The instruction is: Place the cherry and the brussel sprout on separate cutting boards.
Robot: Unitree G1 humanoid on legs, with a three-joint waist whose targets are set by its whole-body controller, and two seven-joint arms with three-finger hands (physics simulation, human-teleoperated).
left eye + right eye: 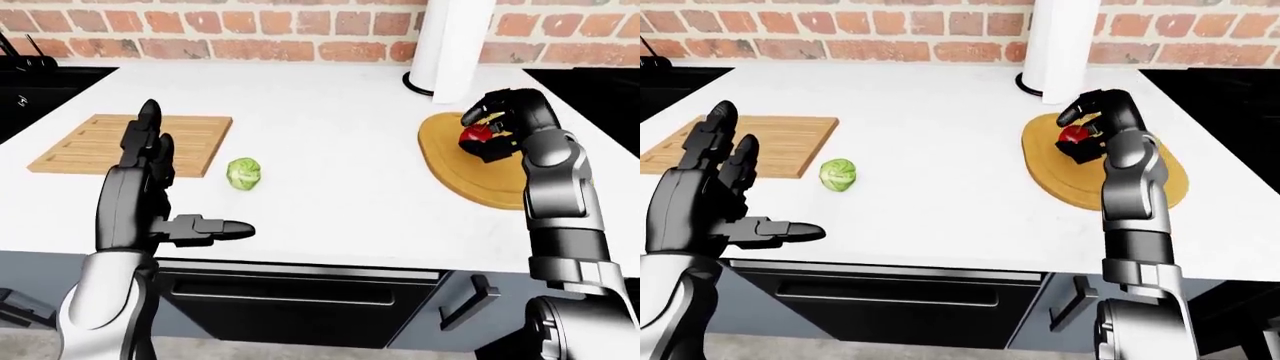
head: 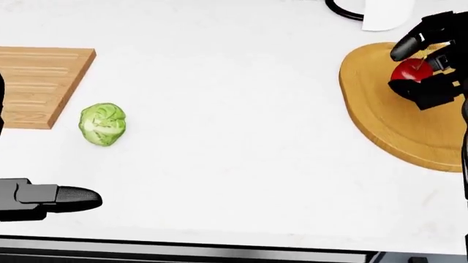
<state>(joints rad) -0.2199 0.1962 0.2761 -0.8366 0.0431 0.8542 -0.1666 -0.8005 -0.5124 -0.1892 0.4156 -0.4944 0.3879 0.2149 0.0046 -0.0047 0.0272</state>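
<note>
The red cherry [image 2: 411, 70] is in my right hand [image 2: 424, 68], whose fingers curl round it just above the round wooden cutting board [image 2: 388, 129] at the right of the white counter. The green brussel sprout [image 1: 243, 173] lies on the bare counter, just right of the rectangular slatted cutting board [image 1: 80, 142] and apart from it. My left hand [image 1: 180, 184] is open and empty, held upright with the thumb sticking out, below and left of the sprout and partly in front of the rectangular board.
A white paper towel roll [image 1: 450, 45] on a black base stands just above the round board against the brick wall [image 1: 250, 34]. Black surfaces flank the counter at left [image 1: 40, 90] and right [image 1: 600, 90]. Dark cabinet fronts [image 1: 300, 300] lie below the counter edge.
</note>
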